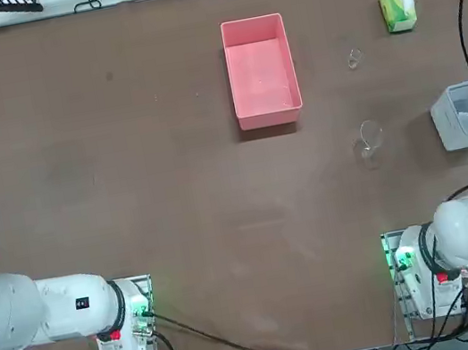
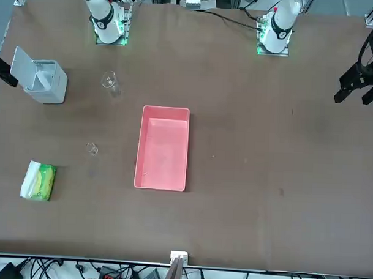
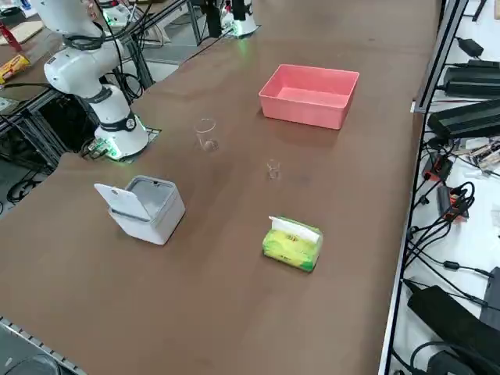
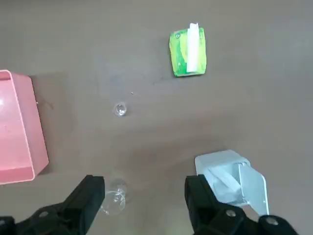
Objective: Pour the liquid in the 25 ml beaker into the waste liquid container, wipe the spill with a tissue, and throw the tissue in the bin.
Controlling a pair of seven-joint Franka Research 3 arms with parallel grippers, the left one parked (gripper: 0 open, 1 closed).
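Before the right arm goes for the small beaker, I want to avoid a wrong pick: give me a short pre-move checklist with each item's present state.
1. Right gripper jaws open and empty: ok.
2. 25 ml beaker upright, standing clear of the other things: ok.
3. Larger beaker sits just below the gripper, so a wrong pick is possible: not ok.
4. Waste liquid container open, nothing lying in it: ok.
5. Bin lid up: ok.
6. Liquid level in the 25 ml beaker: cannot tell.

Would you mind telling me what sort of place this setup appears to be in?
Probably a robotics lab bench staged for chemistry chores: small glass beakers, a pink tray, cables and equipment along the table's edge.
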